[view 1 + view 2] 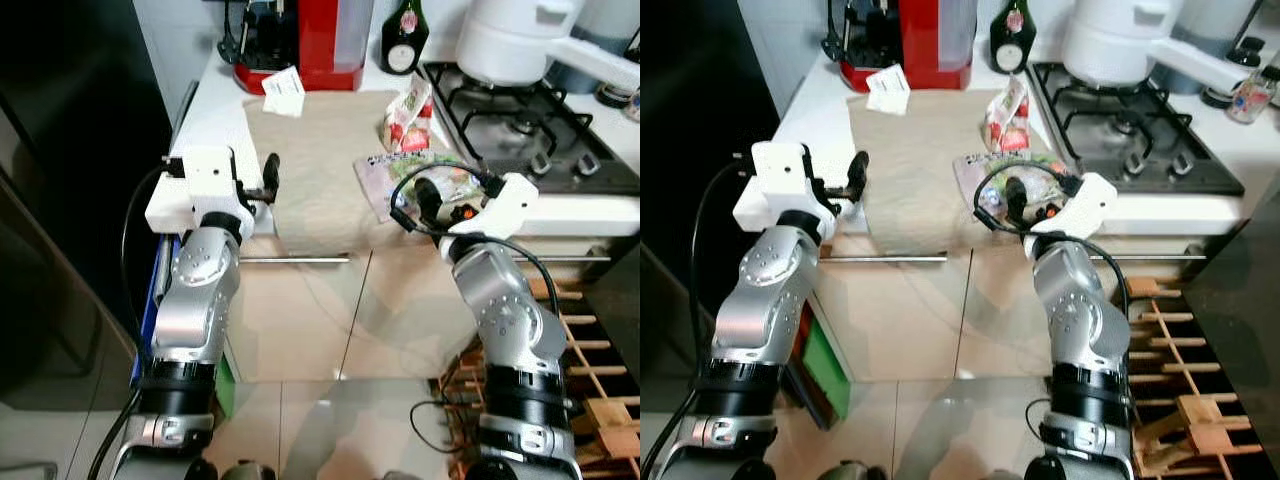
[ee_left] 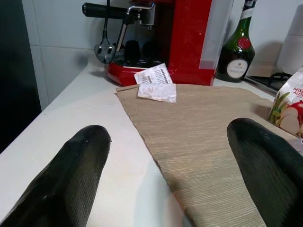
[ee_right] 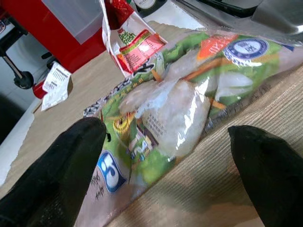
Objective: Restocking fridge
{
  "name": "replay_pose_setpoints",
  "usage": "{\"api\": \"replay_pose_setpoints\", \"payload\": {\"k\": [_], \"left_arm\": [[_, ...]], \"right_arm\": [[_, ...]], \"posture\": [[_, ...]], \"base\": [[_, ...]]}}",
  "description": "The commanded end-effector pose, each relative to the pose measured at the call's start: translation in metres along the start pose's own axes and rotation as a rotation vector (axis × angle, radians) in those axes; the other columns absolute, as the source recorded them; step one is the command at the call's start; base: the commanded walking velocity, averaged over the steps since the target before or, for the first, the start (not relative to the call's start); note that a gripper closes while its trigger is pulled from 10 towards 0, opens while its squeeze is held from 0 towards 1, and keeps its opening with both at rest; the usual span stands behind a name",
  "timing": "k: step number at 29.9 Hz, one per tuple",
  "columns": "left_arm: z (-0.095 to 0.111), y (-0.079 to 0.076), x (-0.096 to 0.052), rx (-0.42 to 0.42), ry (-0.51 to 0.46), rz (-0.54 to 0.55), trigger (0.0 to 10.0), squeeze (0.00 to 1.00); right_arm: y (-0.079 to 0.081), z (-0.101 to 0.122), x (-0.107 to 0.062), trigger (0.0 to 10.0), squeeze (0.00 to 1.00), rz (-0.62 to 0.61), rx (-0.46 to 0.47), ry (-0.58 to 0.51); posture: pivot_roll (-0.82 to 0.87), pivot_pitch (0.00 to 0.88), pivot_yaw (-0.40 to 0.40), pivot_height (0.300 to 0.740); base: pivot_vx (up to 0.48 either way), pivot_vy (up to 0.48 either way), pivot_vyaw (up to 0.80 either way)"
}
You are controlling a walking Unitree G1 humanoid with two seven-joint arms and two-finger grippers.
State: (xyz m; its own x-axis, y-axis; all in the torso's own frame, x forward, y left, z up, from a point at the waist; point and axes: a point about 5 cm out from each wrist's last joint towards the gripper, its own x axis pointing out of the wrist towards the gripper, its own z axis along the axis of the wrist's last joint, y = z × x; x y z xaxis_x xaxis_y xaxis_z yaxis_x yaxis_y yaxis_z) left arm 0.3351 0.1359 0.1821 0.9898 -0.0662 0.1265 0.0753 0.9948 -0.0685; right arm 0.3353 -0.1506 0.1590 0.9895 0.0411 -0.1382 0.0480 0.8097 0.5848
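**Counter layout**

A cloth [image 1: 325, 160] lies on the counter [image 1: 215, 110], its near edge hanging over the front. On the cloth at 3 o'clock lies a flat food bag [image 3: 175, 99], with an upright pouch [image 1: 408, 115] just behind it. A paper slip [image 1: 284, 92] sits at the cloth's 11 o'clock, before the coffee machine [image 1: 300, 40]. A bottle [image 1: 404, 38] stands at 1 o'clock, the hob [image 1: 510, 120] farther right.

White counter [image 1: 215, 115], tiled floor [image 1: 300, 420]

A red coffee machine [image 2: 189, 38] and green bottle [image 2: 239, 47] stand far beyond the grippers; a paper receipt [image 2: 155, 85] lies ahead on the beige cloth [image 2: 208, 137].
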Motion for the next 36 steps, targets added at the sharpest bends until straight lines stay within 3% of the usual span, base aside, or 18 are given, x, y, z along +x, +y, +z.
{"api": "replay_pose_setpoints", "payload": {"k": [1, 4, 14, 15, 22, 29, 36], "left_arm": [[0.002, 0.0, 0.002, -0.001, -0.002, 0.002, 10.0, 0.0], [0.001, 0.0, 0.002, 0.001, 0.0, 0.002, 10.0, 0.0], [0.002, -0.001, 0.004, 0.002, -0.002, -0.004, 10.0, 0.0], [0.002, -0.001, 0.004, 0.001, -0.002, -0.005, 10.0, 0.0], [-0.001, -0.004, 0.004, -0.026, 0.014, -0.012, 10.0, 0.0], [0.002, -0.029, -0.002, -0.109, 0.01, -0.2, 10.0, 0.0], [-0.002, -0.037, -0.005, -0.113, 0.027, -0.249, 10.0, 0.0]], "right_arm": [[-0.006, -0.006, 0.002, 10.0, 0.0, -0.022, 0.027, 0.034], [-0.008, -0.008, 0.014, 10.0, 0.0, -0.043, 0.072, 0.049], [-0.012, -0.01, 0.03, 10.0, 0.0, -0.09, 0.113, 0.069], [-0.012, -0.01, 0.031, 0.0, 0.0, -0.094, 0.108, 0.07], [-0.014, -0.021, 0.032, 0.0, 0.01, -0.116, 0.047, 0.122], [-0.01, -0.018, 0.027, 0.0, 0.03, -0.099, -0.052, 0.078], [0.002, -0.014, 0.018, 0.0, 0.04, -0.044, -0.037, 0.043]], "posture": [[-0.11, 0.036, -0.015, 0.736], [-0.1, 0.034, -0.012, 0.736], [-0.1, 0.03, -0.008, 0.736], [-0.1, 0.03, -0.008, 0.736], [-0.1, 0.032, -0.011, 0.736], [-0.1, 0.032, -0.014, 0.736], [-0.11, 0.034, -0.017, 0.736]], "base": [[0.0, 0.0, 0.0], [0.0, 0.0, 0.0], [0.0, 0.0, 0.0], [0.0, 0.0, 0.0], [0.0, 0.0, 0.0], [0.0, 0.0, 0.0], [0.0, 0.0, 0.0]]}}
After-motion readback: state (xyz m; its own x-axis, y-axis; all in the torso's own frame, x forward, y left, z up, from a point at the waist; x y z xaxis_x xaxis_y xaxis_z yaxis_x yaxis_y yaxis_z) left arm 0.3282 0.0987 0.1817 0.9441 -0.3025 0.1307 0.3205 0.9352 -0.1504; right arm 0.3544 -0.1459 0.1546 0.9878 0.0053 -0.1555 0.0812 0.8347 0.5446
